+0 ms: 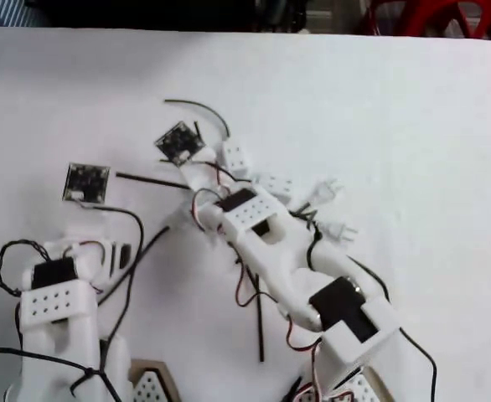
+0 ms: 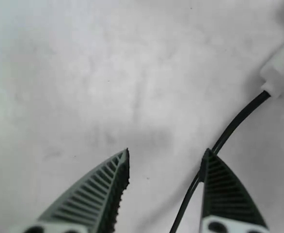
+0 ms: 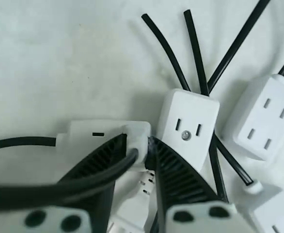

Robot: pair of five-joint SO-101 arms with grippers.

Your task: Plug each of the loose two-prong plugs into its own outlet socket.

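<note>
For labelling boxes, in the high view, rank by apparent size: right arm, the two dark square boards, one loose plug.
1. right arm
2. dark square boards, alike
3. loose plug

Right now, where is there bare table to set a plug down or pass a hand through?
Bare: the wide stretch right of the loose plugs, and the far-left corner beyond the square boards. Crowded: sockets and cables around the right hand.
</note>
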